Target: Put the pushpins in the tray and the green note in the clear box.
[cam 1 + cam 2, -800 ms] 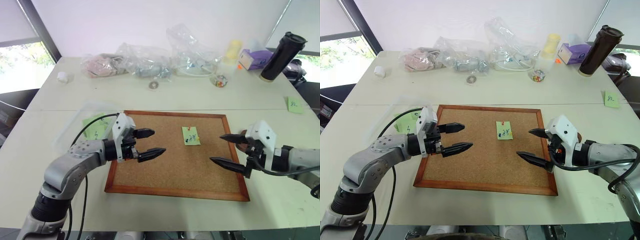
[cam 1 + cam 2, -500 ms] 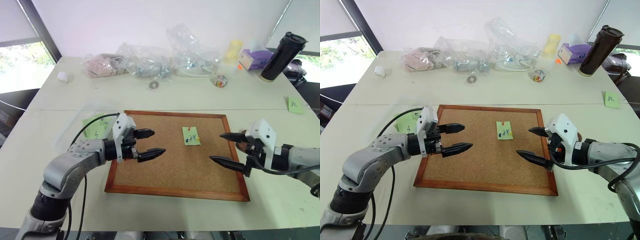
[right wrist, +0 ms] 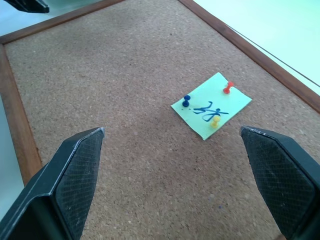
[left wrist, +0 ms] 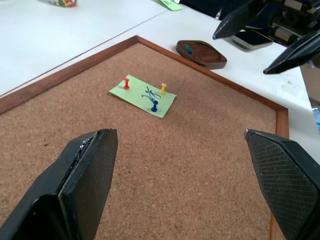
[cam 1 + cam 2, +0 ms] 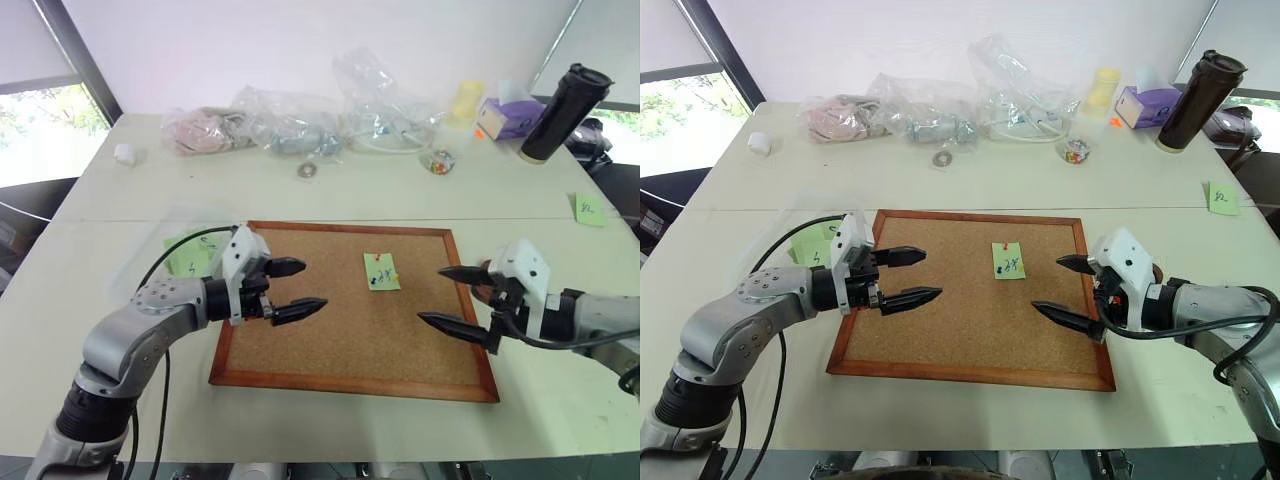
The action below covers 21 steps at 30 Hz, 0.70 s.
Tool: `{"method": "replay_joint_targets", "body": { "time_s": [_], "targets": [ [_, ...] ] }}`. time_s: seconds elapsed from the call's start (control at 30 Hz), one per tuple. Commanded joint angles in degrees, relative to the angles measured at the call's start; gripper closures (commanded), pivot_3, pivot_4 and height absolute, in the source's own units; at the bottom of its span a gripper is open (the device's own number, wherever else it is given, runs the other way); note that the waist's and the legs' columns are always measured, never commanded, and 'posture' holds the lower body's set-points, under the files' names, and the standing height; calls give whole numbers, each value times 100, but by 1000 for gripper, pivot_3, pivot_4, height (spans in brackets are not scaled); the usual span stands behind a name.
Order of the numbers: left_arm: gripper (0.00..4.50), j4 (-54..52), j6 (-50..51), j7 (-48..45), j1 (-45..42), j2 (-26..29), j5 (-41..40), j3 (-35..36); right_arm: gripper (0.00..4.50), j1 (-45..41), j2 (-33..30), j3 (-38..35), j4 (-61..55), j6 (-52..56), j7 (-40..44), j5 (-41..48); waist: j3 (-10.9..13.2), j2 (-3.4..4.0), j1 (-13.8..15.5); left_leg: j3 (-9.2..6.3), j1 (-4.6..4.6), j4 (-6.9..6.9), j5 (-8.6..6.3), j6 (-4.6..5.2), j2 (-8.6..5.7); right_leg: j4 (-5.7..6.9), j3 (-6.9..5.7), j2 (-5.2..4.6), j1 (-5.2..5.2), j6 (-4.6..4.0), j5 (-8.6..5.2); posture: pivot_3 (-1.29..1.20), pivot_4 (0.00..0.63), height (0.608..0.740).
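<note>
While both grippers stay open, nothing moved.

I see a bright scene with soft daylight. The window [image 5: 45, 125] at the far left glows very white. The desk [image 5: 330, 195] looks pale and a bit washed out. Shadows are faint. My wrist views show near fingers a little blurry.

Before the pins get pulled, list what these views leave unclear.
- Clear box: head views, partly hidden behind the left arm; contents unclear.
- Tray: left wrist view shows small green and blue things inside, too tiny to identify.
- Scribble on the green note: unreadable everywhere.
</note>
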Motion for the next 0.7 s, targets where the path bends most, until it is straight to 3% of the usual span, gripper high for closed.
{"method": "replay_joint_targets", "body": {
  "time_s": [0.03, 0.47, 0.57, 0.7],
  "targets": [
    [33, -57, -169, -22, -33, -10, 50, 81, 0, -94, 23, -31, -21, -120, -25, -47, 0, 0, 1, 0, 0, 0, 0, 0, 0, 0, 0, 0, 0, 0, 0, 0, 150, 740],
    [33, 397, -1040, -133, -63, -133, 1023, -415, 0, -269, 132, 189, 90, -246, -73, -229, 0, 0, 1, 0, -1, 0, 0, 0, 0, 0, 0, 0, -1, 0, 0, 0, 150, 740],
    [930, 761, -1310, -263, -151, -333, 1185, -632, 0, -443, 199, 377, 173, -289, -61, -275, 0, 0, 0, 0, 1, 0, 0, 0, 0, 0, 0, 0, 0, 0, 0, 0, 150, 740],
    [2789, 1026, -1618, -408, -184, -413, 1430, -753, 0, -651, 275, 562, 266, -348, -92, -372, 1, 0, -8, 0, -3, -1, 0, 0, 0, 0, -1, 1, -5, 0, 0, 0, 150, 740]
  ]
}}
